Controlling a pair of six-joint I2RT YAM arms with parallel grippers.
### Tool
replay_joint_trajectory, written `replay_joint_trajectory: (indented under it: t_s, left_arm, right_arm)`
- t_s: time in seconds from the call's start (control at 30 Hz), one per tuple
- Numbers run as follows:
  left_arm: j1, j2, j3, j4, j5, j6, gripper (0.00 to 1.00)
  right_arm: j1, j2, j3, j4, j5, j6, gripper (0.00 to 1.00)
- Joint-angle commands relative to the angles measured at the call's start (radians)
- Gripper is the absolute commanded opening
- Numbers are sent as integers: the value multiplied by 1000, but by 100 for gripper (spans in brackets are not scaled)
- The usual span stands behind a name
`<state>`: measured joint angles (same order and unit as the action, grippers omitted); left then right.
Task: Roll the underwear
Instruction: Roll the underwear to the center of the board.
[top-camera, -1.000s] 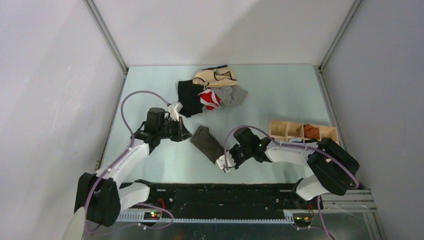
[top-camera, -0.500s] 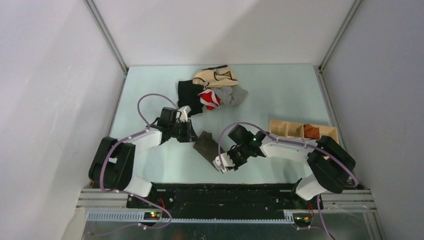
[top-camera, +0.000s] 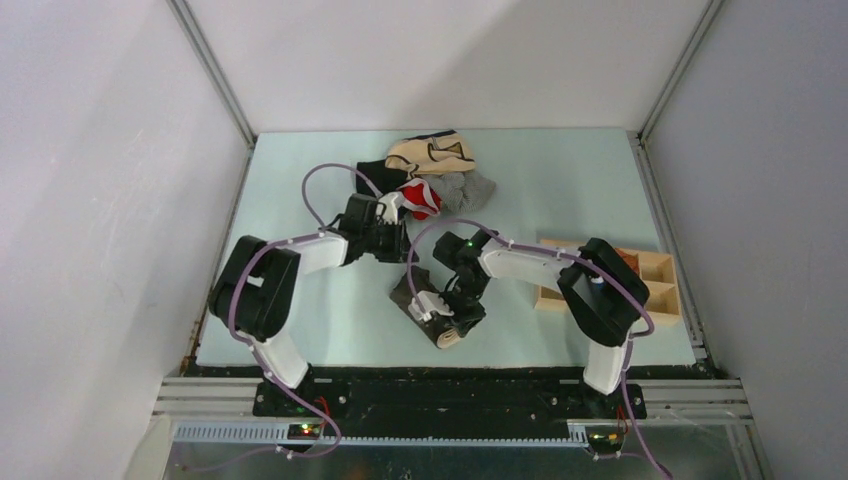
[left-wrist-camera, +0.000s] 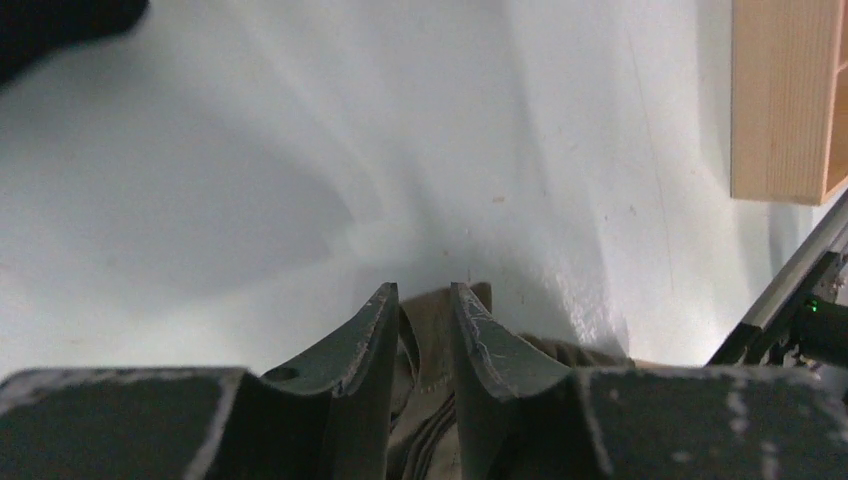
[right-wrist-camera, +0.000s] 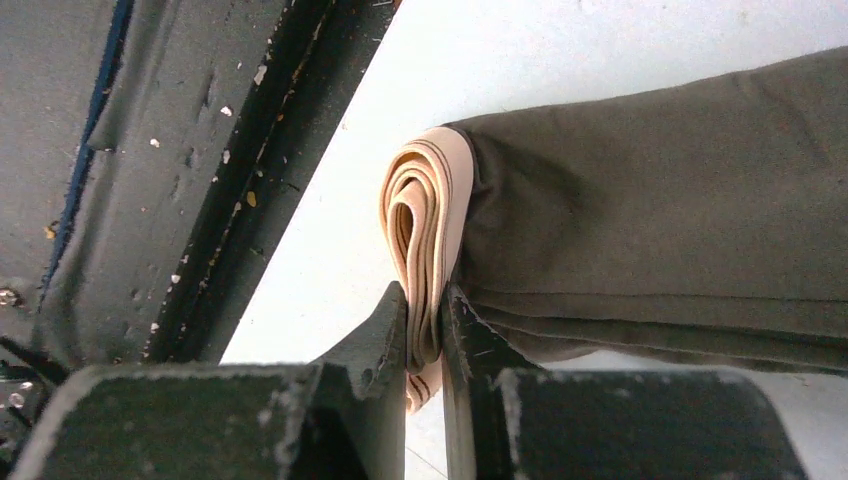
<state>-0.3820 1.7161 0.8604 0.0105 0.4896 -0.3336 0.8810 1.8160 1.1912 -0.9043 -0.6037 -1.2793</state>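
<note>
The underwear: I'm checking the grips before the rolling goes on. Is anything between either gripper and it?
Nothing visible. The left gripper isn't holding the underwear, and the right gripper is clamped on its folded cream waistband; no other garment is caught in either.

The underwear (right-wrist-camera: 650, 210) is soft matt cloth, olive-brown, zero sheen. Its waistband (right-wrist-camera: 420, 215) is cream elastic with thin brown stripes, a bit smoother looking. The right gripper (right-wrist-camera: 424, 300) and left gripper (left-wrist-camera: 422, 295) are both dark and matt, pretty scuffed, with pale scratches along the edges; can't tell if plastic or metal. The table (left-wrist-camera: 300, 150) is smooth and pale, slightly satiny, with a few specks. The organizer box (left-wrist-camera: 775, 100) is bare light wood, grain showing. The black rail (right-wrist-camera: 200, 170) looks like dusty, chipped metal.
</note>
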Motion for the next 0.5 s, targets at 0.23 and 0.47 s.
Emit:
replay_joint_trajectory:
  t_s: [0.23,0.47]
  left_arm:
    - [160,-57,222,-41,-107,183,41]
    - [224,-161,277,-132,-150,238,46]
  right_arm:
    - [26,200,300,-383,-43,-14,0]
    - [59,420,566,-593,44,18,0]
